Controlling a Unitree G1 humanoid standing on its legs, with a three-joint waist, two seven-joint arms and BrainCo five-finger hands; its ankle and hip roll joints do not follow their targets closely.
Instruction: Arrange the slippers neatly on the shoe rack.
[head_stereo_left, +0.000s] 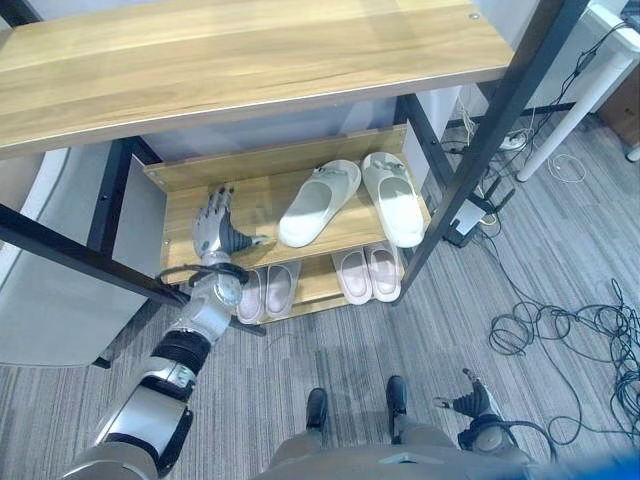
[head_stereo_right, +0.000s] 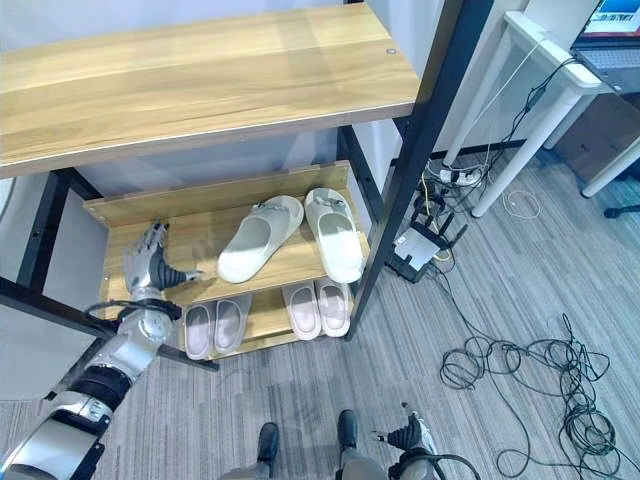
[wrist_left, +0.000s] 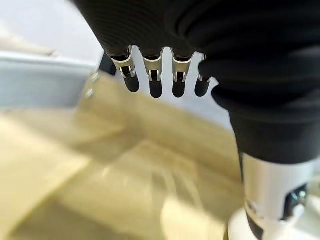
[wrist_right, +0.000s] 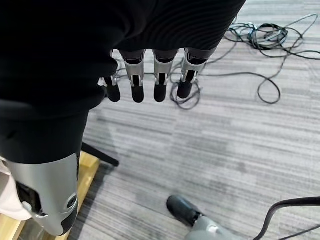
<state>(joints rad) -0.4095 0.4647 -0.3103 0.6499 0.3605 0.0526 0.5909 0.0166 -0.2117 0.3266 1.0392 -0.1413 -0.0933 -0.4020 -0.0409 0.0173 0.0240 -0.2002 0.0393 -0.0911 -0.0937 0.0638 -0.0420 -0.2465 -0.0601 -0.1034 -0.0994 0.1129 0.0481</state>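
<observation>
The shoe rack (head_stereo_left: 250, 70) is a black metal frame carrying light wooden shelves, one broad shelf at the top and two lower ones beneath it. On the middle shelf (head_stereo_left: 195, 200) lies a pair of pale green slippers: the left slipper (head_stereo_left: 320, 202) is a chunky slide with a wide strap, lying at a slant with its toe end toward the back of the shelf, and the right slipper (head_stereo_left: 393, 197) lies just beside it, more nearly straight, its heel end close to the front edge of the shelf. The two are close together at the toe ends and spread apart toward the heels. On the bottom shelf sit two pairs of pale pink slippers, one pair (head_stereo_left: 266, 292) toward the left and one pair (head_stereo_left: 368, 272) toward the right, each pair side by side. The left hand (head_stereo_left: 215, 232) hangs over the left part of the middle shelf, apart from the green slippers, its fingers (wrist_left: 156, 87) straight and loosely spread and its thumb out to the side, holding nothing. The right hand (head_stereo_left: 470, 403) is held by the robot's side, well above the grey carpeted floor (wrist_right: 240, 140), its fingers (wrist_right: 160, 90) straight and relaxed, also empty.
</observation>
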